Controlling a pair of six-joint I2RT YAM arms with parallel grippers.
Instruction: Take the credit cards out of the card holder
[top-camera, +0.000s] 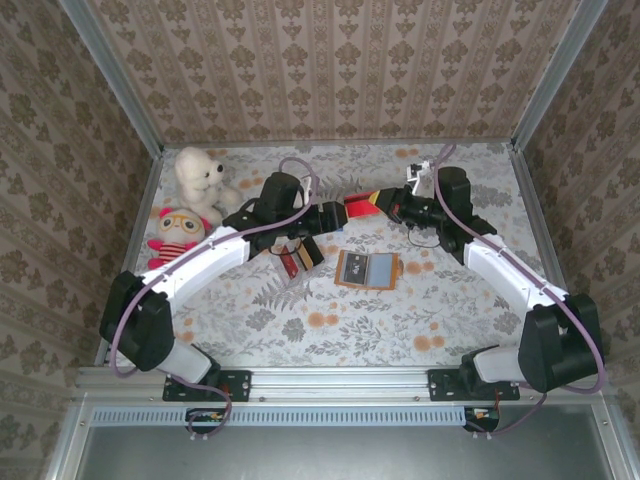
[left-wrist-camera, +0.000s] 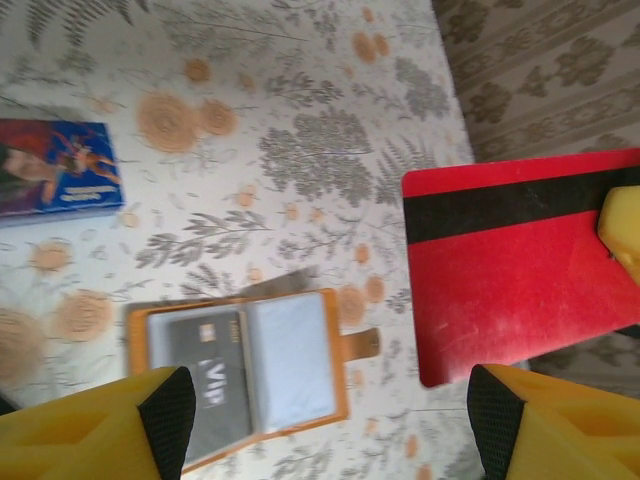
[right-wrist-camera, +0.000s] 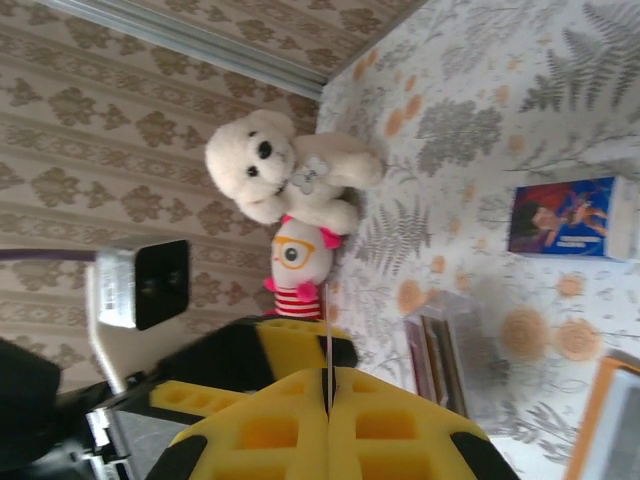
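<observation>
The card holder (top-camera: 368, 270) lies open on the table, tan with an orange rim; a dark card marked VIP (left-wrist-camera: 205, 375) sits in its left pocket. My right gripper (top-camera: 387, 204) is shut on a red credit card (top-camera: 358, 207) with a black stripe, held above the table; in the right wrist view that card (right-wrist-camera: 327, 350) shows edge on between the closed fingers (right-wrist-camera: 400, 430). My left gripper (top-camera: 332, 215) is open just left of the red card (left-wrist-camera: 510, 270), its fingers (left-wrist-camera: 165, 415) apart with nothing between them. Other cards (top-camera: 298, 258) stand in a clear box left of the holder.
A white bear toy (top-camera: 203, 172) and a striped toy with glasses (top-camera: 178, 235) sit at the far left. A small dark-blue square (left-wrist-camera: 55, 170) lies on the table near the box of cards. Patterned walls close in the back and sides.
</observation>
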